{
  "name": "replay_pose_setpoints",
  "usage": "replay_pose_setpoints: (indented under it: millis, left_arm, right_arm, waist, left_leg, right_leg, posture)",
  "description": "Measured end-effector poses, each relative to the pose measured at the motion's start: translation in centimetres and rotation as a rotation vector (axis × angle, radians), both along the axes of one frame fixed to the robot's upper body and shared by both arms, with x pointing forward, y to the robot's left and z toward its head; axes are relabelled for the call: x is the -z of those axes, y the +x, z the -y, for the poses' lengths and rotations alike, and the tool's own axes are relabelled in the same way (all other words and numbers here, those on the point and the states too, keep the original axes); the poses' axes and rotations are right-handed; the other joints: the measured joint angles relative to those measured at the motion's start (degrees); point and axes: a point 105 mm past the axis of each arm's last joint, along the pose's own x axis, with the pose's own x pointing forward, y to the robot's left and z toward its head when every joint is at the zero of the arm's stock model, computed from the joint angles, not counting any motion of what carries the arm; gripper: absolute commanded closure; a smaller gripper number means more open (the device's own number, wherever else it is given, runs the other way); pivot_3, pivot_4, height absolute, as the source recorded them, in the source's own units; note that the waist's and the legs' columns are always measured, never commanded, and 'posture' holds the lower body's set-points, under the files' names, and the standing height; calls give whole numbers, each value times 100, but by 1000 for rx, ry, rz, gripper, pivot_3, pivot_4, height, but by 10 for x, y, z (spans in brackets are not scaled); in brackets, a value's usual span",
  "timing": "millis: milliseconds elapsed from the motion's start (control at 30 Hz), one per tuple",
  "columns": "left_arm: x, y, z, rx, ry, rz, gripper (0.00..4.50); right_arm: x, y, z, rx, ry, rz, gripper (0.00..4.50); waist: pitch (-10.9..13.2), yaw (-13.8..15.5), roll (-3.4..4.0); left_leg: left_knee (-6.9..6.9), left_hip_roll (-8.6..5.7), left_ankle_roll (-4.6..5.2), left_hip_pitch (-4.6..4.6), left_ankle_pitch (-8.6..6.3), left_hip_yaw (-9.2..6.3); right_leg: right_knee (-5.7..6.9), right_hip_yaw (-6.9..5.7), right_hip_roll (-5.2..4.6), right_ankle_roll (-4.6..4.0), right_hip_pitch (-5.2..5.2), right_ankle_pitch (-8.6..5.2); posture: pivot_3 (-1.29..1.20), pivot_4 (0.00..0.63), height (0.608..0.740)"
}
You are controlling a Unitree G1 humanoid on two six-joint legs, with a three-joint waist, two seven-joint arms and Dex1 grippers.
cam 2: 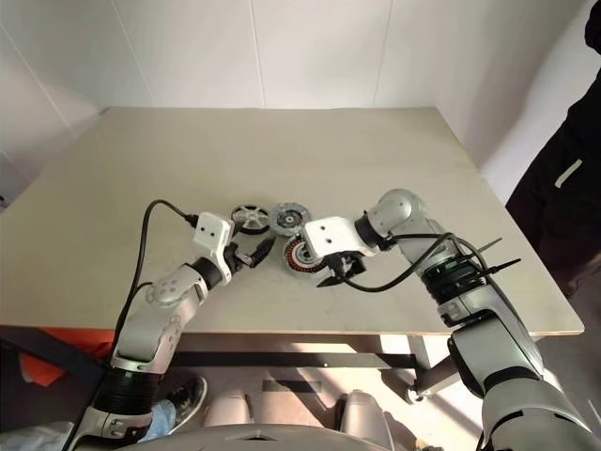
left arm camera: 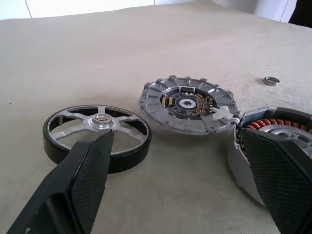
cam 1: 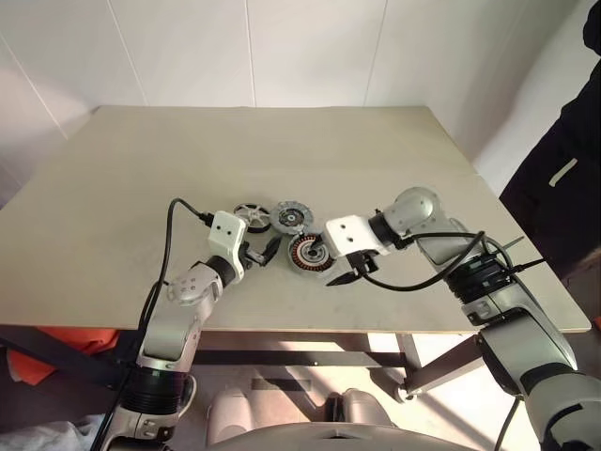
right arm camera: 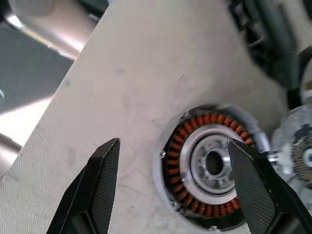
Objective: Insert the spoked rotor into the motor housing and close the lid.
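I see the spoked rotor [cam 1: 251,215], the lid [cam 1: 292,217] and the motor housing [cam 1: 306,252] lying close together near the desk's [cam 1: 282,150] front edge. Both my left gripper [cam 1: 260,252] and right gripper [cam 1: 348,272] have jaws apart, holding nothing. No readable writing.

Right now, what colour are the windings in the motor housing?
Copper-orange, ringing a silvery centre in the motor housing; clearest in the right wrist view.
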Motion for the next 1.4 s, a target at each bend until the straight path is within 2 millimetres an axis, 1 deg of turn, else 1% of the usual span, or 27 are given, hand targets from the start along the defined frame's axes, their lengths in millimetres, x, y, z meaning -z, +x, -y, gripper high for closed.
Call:
replay_pose_setpoints:
  millis: [100, 167, 233, 267, 300, 333, 367, 400, 433, 467, 500, 567, 633, 733, 833, 933, 1133, 1367, 1400]
  left_arm:
    - [0, 2, -4, 23, 6, -4, 94]
    - [-3, 6, -11, 27, 12, -3, 94]
    - [-8, 10, -16, 35, 12, 10, 94]
    - [-14, 13, -16, 50, 5, 25, 94]
    - [-20, 14, -16, 61, -2, 39, 94]
    - [-23, 15, -18, 68, 0, 46, 94]
    - [-25, 17, -20, 72, -1, 50, 94]
    - [-28, 20, -22, 72, -3, 53, 94]
    - [-30, 22, -24, 72, -4, 56, 94]
    - [-33, 24, -26, 74, -5, 59, 94]
    - [-35, 27, -27, 74, -7, 63, 94]
    - [-37, 30, -25, 87, -7, 64, 94]
    - [-39, 32, -21, 104, -6, 69, 94]
    - [-35, 32, -19, 114, -4, 52, 94]
    - [-33, 32, -17, 122, -1, 43, 94]
    - [-33, 32, -15, 128, -1, 46, 94]
    - [-33, 32, -14, 126, -2, 48, 94]
    - [-31, 32, -13, 121, 7, 47, 94]
    - [-31, 32, -13, 118, 10, 47, 94]
  right_arm:
    - [-26, 3, -4, 79, 121, -18, 575]
    - [-52, 18, -5, 193, 259, 6, 575]
    - [-75, 42, -1, 349, 412, 51, 575]
    - [-84, 61, 11, 481, 490, 67, 575]
    - [-85, 76, 26, 600, 533, 75, 575]
    - [-80, 88, 41, 710, 556, 71, 575]
    - [-70, 96, 56, 807, 553, 60, 575]
    - [-54, 102, 73, 904, 535, 40, 575]
    - [-33, 103, 89, 996, 508, 8, 575]
    - [-13, 102, 101, 1062, 478, -27, 575]
    - [5, 99, 108, 1107, 451, -66, 575]
    - [22, 93, 113, 1138, 427, -92, 575]
    - [33, 87, 115, 1151, 410, -109, 575]
    - [34, 81, 109, 1132, 418, -112, 575]
    - [32, 82, 104, 1128, 430, -103, 575]
    - [38, 83, 103, 1146, 429, -109, 575]
    - [59, 88, 115, 1220, 378, -117, 575]
    - [62, 94, 122, 1242, 360, -101, 575]
    - [63, 94, 122, 1242, 361, -100, 738]
  waist:
    - [0, 15, 0]
    - [1, 17, 1]
    - [1, 18, 1]
    - [0, 22, -1]
    - [-2, 46, -4]
    - [-3, 66, -6]
    - [-3, 88, -6]
    - [-3, 115, -6]
    - [-3, 143, -5]
    - [1, 149, 1]
    - [12, 149, 19]
    - [23, 144, 37]
    - [25, 140, 40]
    - [28, 133, 46]
    - [28, 152, 45]
    - [29, 163, 45]
    - [29, 152, 46]
    - [29, 149, 47]
    - [29, 148, 47]
  left_leg:
    - [1, -1, -4, 4, 3, 0]
    - [2, -2, -9, 10, 6, 0]
    - [2, -3, -12, 15, 7, 0]
    - [2, -7, -14, 14, 8, 0]
    - [2, -11, -15, 13, 9, 0]
    - [3, -15, -15, 14, 9, 0]
    - [3, -19, -15, 13, 9, 0]
    - [3, -19, -15, 10, 9, 0]
    - [2, -20, -13, 7, 8, 0]
    - [0, -19, -12, 1, 7, 0]
    - [-2, -20, -12, -10, 7, 1]
    - [-8, -19, -13, -15, 8, 3]
    - [-17, -17, -13, -12, 8, 3]
    - [-17, -18, -12, -9, 7, 6]
    - [-11, -19, -13, -3, 8, 7]
    - [-6, -21, -15, 0, 9, 7]
    - [-8, -23, -14, -3, 8, 7]
    - [-12, -23, -10, -6, 5, 7]
    - [-12, -23, -10, -6, 5, 7]
  right_leg:
    - [5, 2, 0, 0, 1, 0]
    - [13, 5, 0, 0, 0, 0]
    - [15, 6, -1, 2, 0, -1]
    - [14, 7, -2, 4, 0, -2]
    - [12, 8, -7, 3, 4, -2]
    - [12, 12, -9, 3, 8, -2]
    - [11, 16, -10, 3, 7, -2]
    - [10, 17, -10, 2, 8, -1]
    - [8, 18, -9, 2, 6, -1]
    - [6, 18, -8, 2, -1, -1]
    - [6, 20, -7, 2, -12, -1]
    - [7, 22, -4, 3, -23, -1]
    - [5, 22, 0, 7, -24, -4]
    - [4, 29, 0, 8, -24, -5]
    - [6, 31, -3, 9, -16, -5]
    - [7, 32, -6, 9, -11, -6]
    - [7, 33, -6, 9, -14, -5]
    - [1, 31, -6, 9, -16, -6]
    - [2, 31, -6, 9, -16, -6]
  posture:
    - [0, 0, 740]
    - [0, 0, 740]
    - [0, 0, 740]
    - [0, 0, 740]
    - [0, 0, 740]
    - [0, 0, 740]
    - [0, 0, 740]
    - [0, 0, 740]
    - [0, 0, 740]
    - [0, 0, 740]
    - [0, 0, 740]
    - [0, 0, 740]
    - [0, 0, 740]
    - [0, 0, 740]
    - [0, 0, 740]
    - [0, 0, 740]
    - [0, 0, 740]
    - [0, 0, 740]
    - [0, 0, 740]
